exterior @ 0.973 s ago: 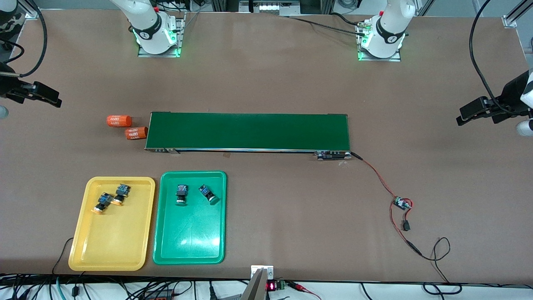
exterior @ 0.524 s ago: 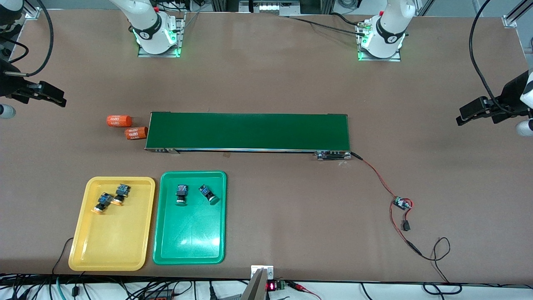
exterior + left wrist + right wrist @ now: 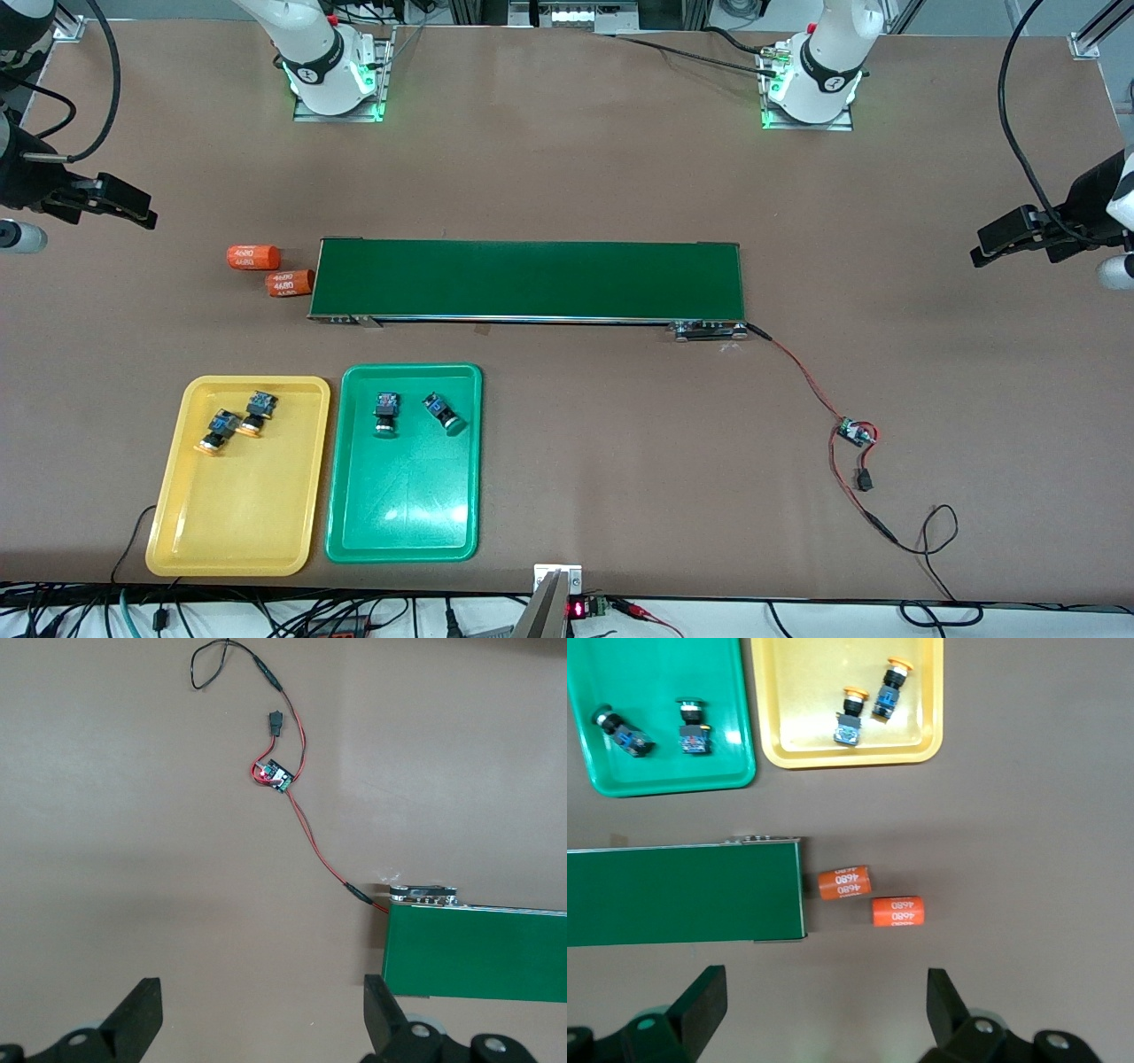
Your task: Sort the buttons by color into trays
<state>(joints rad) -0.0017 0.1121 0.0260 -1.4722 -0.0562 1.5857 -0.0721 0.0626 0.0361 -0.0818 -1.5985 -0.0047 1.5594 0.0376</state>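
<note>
The counter [image 3: 576, 177] is plain brown. At the lower left of the front view sits a yellow tray [image 3: 237, 523] beside a green tray [image 3: 403, 523]. Two buttons with orange-yellow caps [image 3: 232, 422] have black and blue bodies; so do two buttons with green caps [image 3: 416, 413]. The long belt [image 3: 529, 279] is dark green. Two orange cylinders [image 3: 270, 270] have white "4680" writing. A red and black wire [image 3: 819, 399] shows at the lower right.
</note>
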